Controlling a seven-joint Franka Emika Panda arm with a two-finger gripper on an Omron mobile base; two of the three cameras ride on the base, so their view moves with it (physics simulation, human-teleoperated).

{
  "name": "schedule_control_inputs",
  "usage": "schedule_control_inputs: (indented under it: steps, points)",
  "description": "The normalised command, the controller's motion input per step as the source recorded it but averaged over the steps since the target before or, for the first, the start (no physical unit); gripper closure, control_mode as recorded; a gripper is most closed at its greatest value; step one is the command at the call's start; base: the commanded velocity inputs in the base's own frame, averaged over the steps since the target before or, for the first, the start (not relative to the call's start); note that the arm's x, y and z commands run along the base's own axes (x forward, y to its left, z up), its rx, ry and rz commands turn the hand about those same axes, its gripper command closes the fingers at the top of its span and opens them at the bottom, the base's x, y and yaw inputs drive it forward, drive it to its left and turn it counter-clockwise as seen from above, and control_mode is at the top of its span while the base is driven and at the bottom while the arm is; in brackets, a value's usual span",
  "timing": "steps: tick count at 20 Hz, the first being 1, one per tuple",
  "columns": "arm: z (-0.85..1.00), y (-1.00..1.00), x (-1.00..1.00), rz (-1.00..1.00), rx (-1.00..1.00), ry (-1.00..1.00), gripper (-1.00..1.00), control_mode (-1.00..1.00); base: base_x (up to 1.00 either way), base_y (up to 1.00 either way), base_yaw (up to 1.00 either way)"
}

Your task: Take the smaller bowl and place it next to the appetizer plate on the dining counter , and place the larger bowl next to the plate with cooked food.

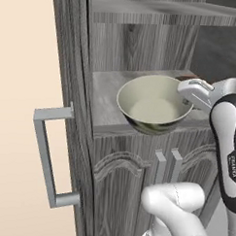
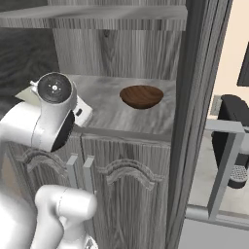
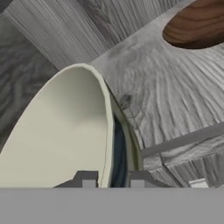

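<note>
Hand view is giving us the clearest look right now: our gripper (image 3: 113, 181) is clamping the rim of the larger bowl (image 3: 57, 131), one fingertip sitting on the cream inside and the other on the dark outer wall, so we're counting that as a grasp on the bowl. In the left base view the same bowl (image 1: 154, 104) is sitting at the front edge of the open cabinet shelf (image 1: 104, 97), looking tilted and hanging a bit over the lip, so we're guessing it's being lifted or dragged out, though we can't tell for sure whether it's clear of the wood.

The smaller bowl (image 2: 141, 96) is resting on that same shelf, off to the right of the one we're holding and well apart from it, with nothing touching it. It's also peeking in at the top corner of the hand view (image 3: 197, 26).

So progress-wise, we're thinking we're early on. Neither bowl is delivered. We're not seeing the dining counter or either plate from here, so the whole carry-over is ahead for both bowls. Big one is going next to the cooked-food plate, then we're coming back for the brown one.
</note>
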Motion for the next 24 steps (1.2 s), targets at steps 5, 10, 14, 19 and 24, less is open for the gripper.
schedule_control_inputs:
  steps: [5,10,14,19,24]
  points:
    - [0.34,-0.09,-0.36,0.0,0.0,0.17,1.0,-1.0,0.0,0.0,0.0]
    - [0.0,0.0,-0.1,0.0,0.0,0.01,1.0,1.0,-0.6,0.0,0.0]
    - [0.0,0.0,0.0,0.0,0.0,0.0,1.0,1.0,-1.0,0.0,0.0]
    - [0.0,0.0,0.0,0.0,0.0,0.0,1.0,1.0,-0.92,0.0,0.0]
    - [0.0,0.0,0.0,0.0,0.0,0.0,1.0,1.0,-0.82,0.0,0.01]
